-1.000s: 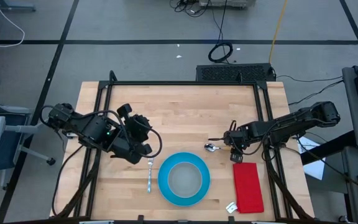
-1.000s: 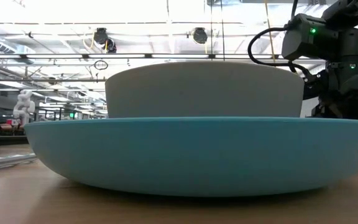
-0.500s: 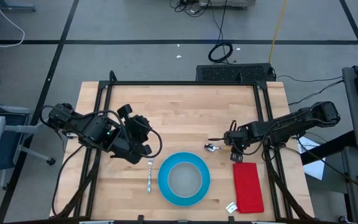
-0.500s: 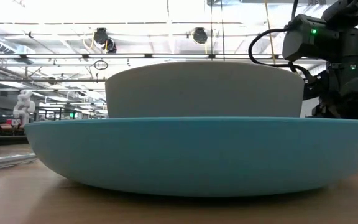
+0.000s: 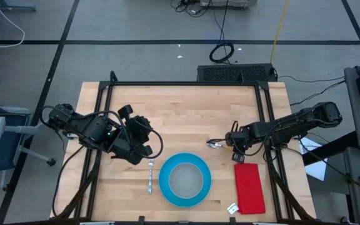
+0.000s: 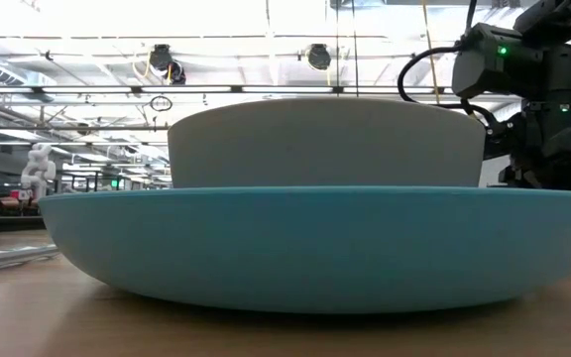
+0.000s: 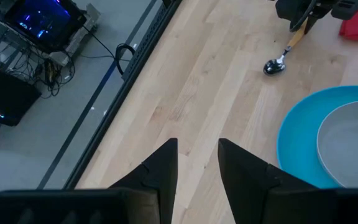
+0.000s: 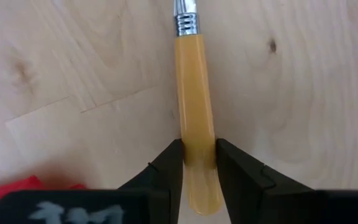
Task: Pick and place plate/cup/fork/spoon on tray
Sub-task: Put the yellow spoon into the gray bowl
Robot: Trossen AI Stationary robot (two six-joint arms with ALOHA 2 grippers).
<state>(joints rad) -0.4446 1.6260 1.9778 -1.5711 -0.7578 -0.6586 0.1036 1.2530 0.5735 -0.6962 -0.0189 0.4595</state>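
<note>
**Gripping the spoon by its orange handle**

Standing over the surface (image 5: 186, 112), I see the right tool (image 8: 199, 163) down low in the right half of the high view, its two dark fingers (image 8: 168, 168) pressed against both sides of the spoon (image 8: 194, 106) near the end of its orange-tan handle. The spoon's shiny bowl points toward the middle of the frame, just above the upper right edge of the plate (image 5: 165, 186). From the left wrist view the spoon shows in the upper right of the frame, with the right arm's dark end over its handle.

The bright-blue plate sits low and centre in the high view, with the pale-grey cup (image 5: 185, 180) resting inside it. In the low view the plate fills the lower half of the frame and the cup rises from it.

The fork (image 5: 150, 175) lies flat just left of the plate, running up and down the frame, not touching it.

A red cloth (image 5: 249, 187) lies to the right of the plate, right below the right tool, and a small white scrap (image 5: 232, 208) sits near the cloth's lower left corner.

The left tool (image 7: 196, 163) hangs at the left of the high view, just above the fork's upper end, its fingers a narrow gap apart with nothing between them.
</note>
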